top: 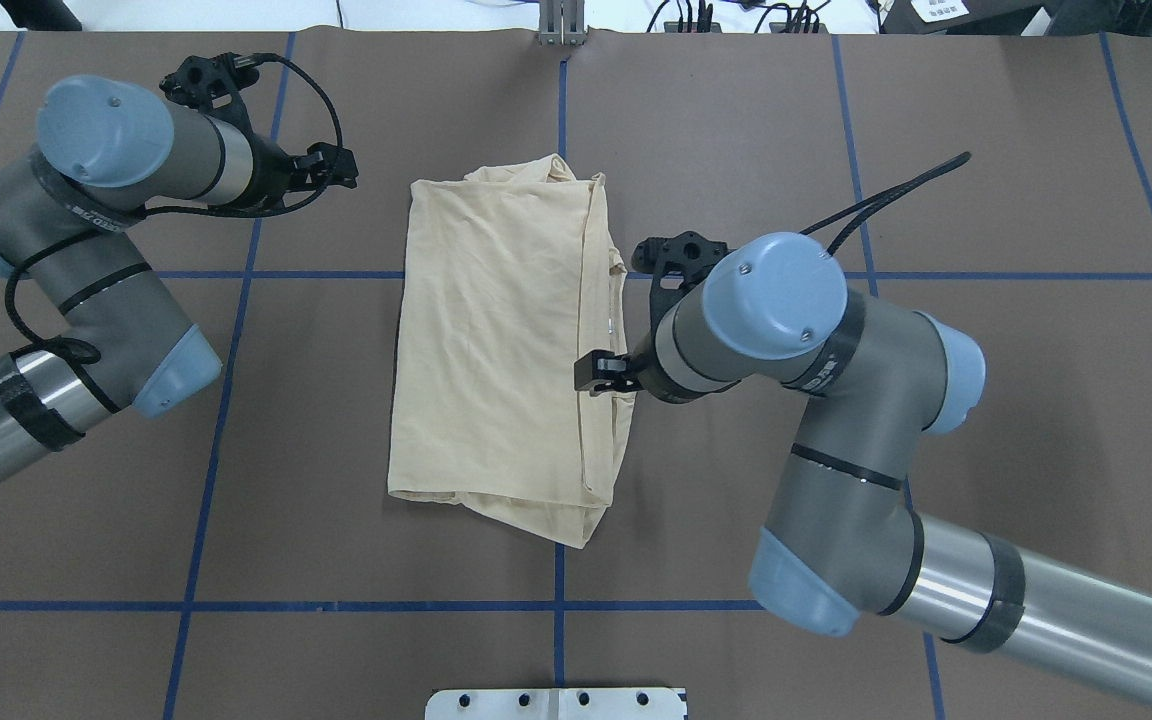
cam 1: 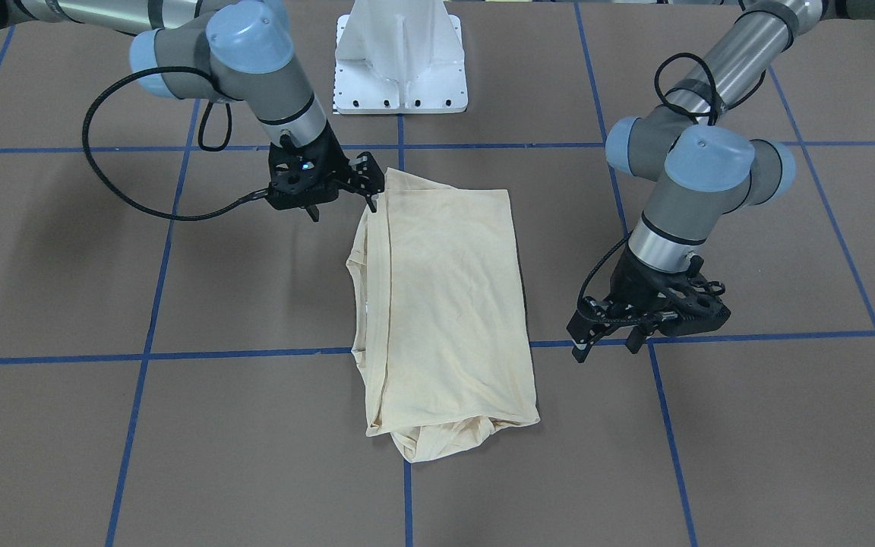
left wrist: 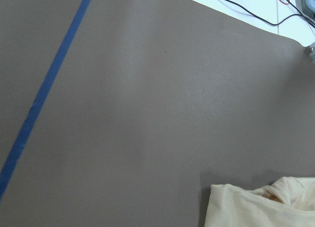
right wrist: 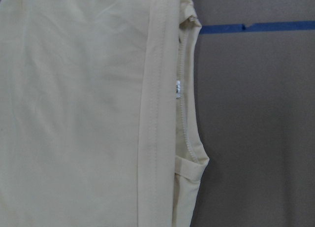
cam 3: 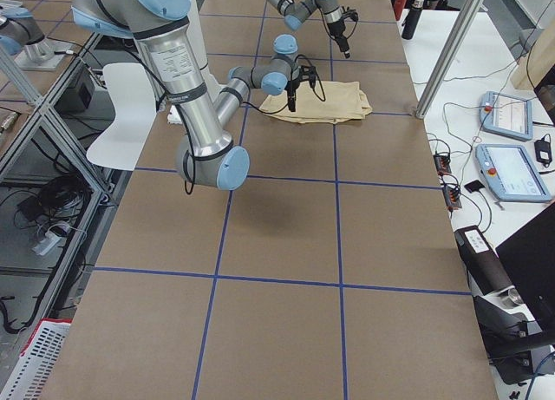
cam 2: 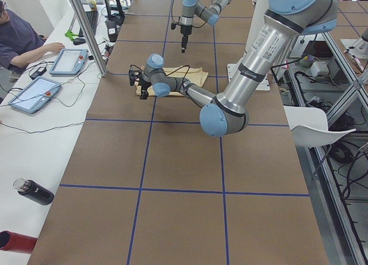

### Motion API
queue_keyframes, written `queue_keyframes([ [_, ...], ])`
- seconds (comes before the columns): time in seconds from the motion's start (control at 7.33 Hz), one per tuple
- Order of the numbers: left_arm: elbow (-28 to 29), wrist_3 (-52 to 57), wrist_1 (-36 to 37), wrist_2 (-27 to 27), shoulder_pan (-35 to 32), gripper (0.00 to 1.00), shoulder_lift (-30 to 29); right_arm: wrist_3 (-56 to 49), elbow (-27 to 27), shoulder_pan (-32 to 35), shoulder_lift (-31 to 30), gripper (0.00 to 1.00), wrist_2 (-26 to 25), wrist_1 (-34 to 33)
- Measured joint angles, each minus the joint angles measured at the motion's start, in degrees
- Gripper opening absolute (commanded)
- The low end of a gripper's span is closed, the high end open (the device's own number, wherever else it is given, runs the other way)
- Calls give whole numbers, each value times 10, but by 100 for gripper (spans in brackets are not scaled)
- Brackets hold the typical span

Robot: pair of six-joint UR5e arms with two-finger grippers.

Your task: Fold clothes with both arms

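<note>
Shirt: the cream-yellow shirt (top: 496,350) lies folded into a long panel at the middle of the bench (top: 786,130), plain side up. Under-layers poke out at its 12 and 6 o'clock ends in the overhead view.
Neck label: a small white tag (right wrist: 178,89) shows between layers along the shirt's 3 o'clock edge.
Right fingers (top: 598,378): at that 3 o'clock edge, well above the hem. They stand parted and pinch no cloth.
Left fingers (top: 334,168): off toward 10 o'clock from the shirt, apart from it. They look parted and hold nothing.
Bench marks: blue tape lines (top: 336,605) form a grid.
</note>
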Motion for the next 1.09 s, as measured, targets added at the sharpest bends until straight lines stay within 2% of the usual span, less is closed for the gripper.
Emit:
queue_keyframes([
  [0.27,-26,6,12,-1,-1,99,17,-67,-14,-44,23,100,-56,-52],
  [0.55,-33,6,13,-4,-1,99,22,-105,-36,-81,33,100,-99,-66],
  [1.09,-33,3,13,-18,-1,99,30,-123,-68,-94,44,100,-112,-69],
])
